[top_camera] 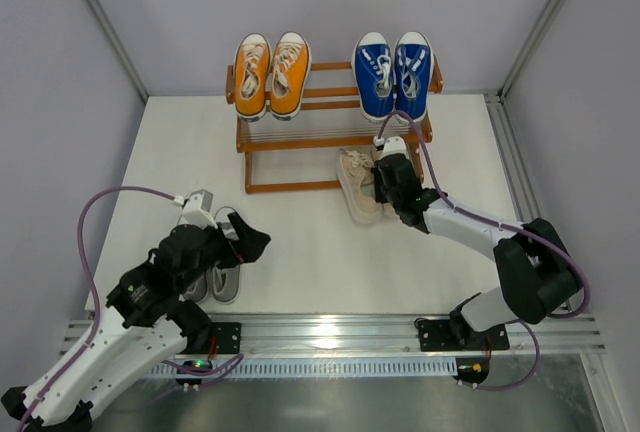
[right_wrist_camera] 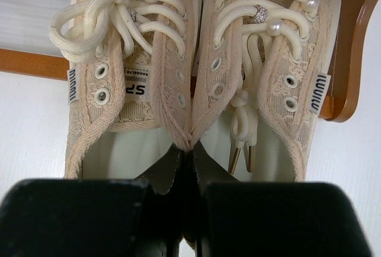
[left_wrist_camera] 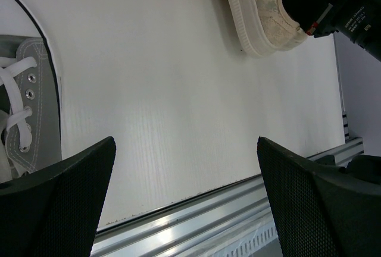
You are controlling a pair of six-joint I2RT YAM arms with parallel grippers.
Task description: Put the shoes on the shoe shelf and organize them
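Orange pair, blue pair shelved, cream pair gripped, grey pair aside

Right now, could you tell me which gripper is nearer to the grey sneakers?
Left. The left gripper hangs open right beside the grey sneakers near the table's front edge; the right gripper is across the table by the shoe shelf, shut on the cream sneakers.

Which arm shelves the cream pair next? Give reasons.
Right. The right gripper is shut on the cream pair just before the shoe shelf; the left gripper hangs open near the grey shoes.
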